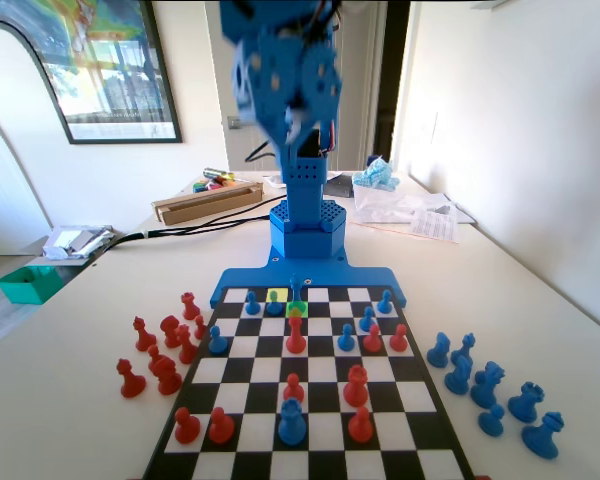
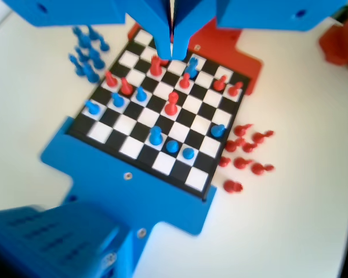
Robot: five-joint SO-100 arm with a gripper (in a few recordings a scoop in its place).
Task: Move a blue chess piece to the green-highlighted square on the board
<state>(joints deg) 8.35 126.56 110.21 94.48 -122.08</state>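
Your end effector (image 2: pixel 173 49) hangs high above the board (image 2: pixel 119 136), at the wrist view's top centre, jaws clenched together on nothing. The blue chess piece (image 1: pixel 296 291) stands in the far row, upper centre of the fixed view, directly behind the green-highlighted square (image 1: pixel 296 309) and beside a yellow-lit one (image 1: pixel 277 295). Judgement: hard, smooth moulded plastic, light and stiff, narrow-footed, so it tips easily. Pinch the tapering stem mid-height, squarely. A red piece (image 1: pixel 296 335) stands just in front of the green-highlighted square.
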